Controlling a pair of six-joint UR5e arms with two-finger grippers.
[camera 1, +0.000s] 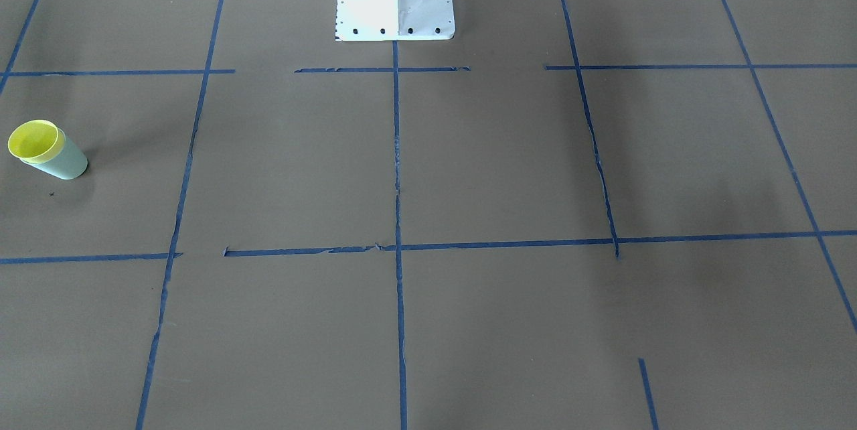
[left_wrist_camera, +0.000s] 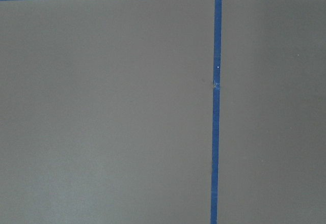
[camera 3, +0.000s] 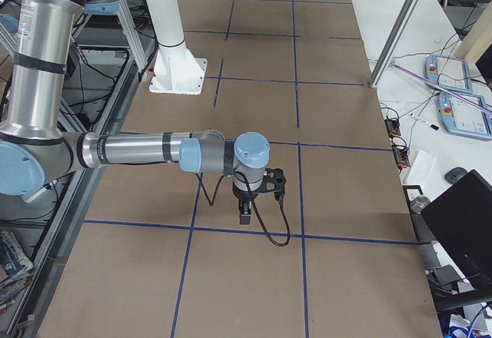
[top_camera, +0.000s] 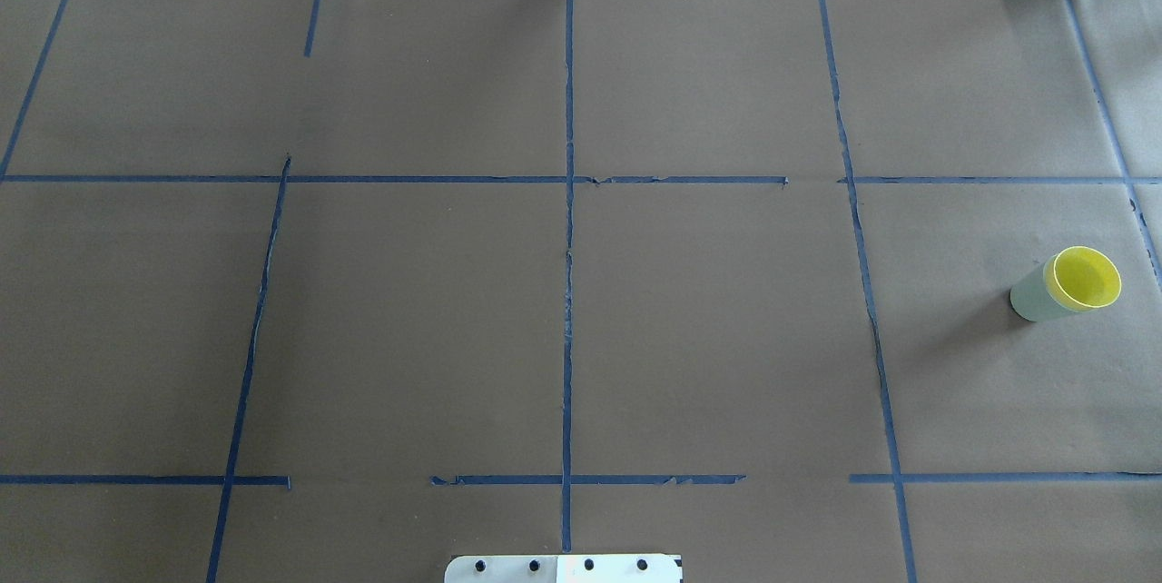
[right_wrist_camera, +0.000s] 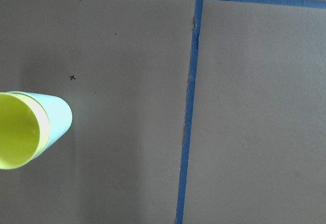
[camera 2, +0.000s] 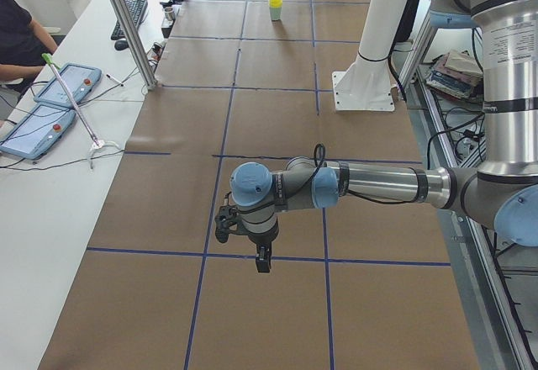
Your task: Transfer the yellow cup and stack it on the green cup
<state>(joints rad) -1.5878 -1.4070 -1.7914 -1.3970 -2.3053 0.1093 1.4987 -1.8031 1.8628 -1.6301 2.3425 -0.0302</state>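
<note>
Left arm (camera 2: 378, 183) stretched level, left gripper (camera 2: 264, 262) hanging straight below its wrist, right arm (camera 3: 138, 150) level too, right gripper (camera 3: 245, 215) pointing down under its wrist, finger gap of both too small to judge.

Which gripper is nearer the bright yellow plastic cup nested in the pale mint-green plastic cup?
Right. The right gripper hovers near the yellow cup, which its wrist camera shows; the left gripper hangs at the table's opposite end.

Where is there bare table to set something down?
Bare paper both sides of the centre tape line, from the base plate to the far edge, and the whole left half. Only occupied spot: far right, where the yellow cup sits nested in the green cup.
</note>
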